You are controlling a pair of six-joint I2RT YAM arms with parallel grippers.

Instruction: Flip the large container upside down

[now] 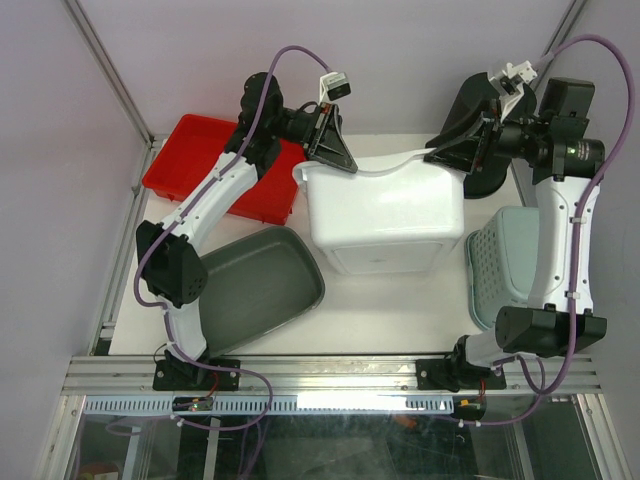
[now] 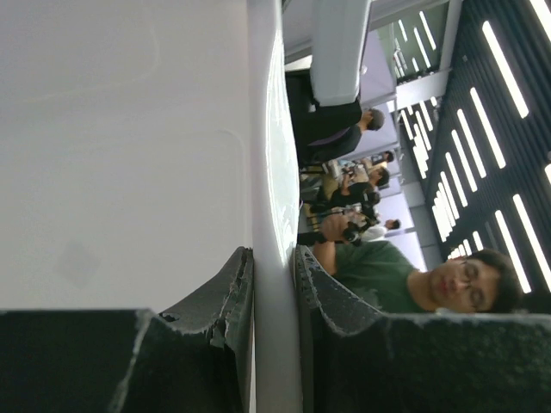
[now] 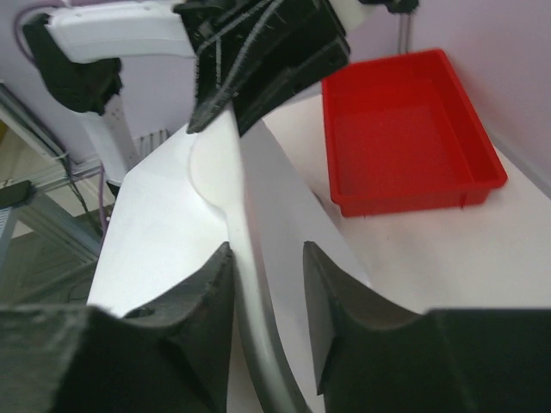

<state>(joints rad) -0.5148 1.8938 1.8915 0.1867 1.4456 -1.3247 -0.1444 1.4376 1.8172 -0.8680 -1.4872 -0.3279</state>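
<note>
Left gripper pinches large container (image 1: pixel 385 215) far rim; left gripper (image 1: pixel 343 163) at left corner; right gripper (image 1: pixel 442 157) closing on it at right corner.

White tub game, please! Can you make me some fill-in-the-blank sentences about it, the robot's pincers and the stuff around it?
1. The left pincer is shut and the right pincer is closing on the far ____ of the white tub.
2. The tray behind the left arm is coloured ____.
3. The basket with holes lies on the tub's ____ side.

Missing words: rim; red; right.
</note>
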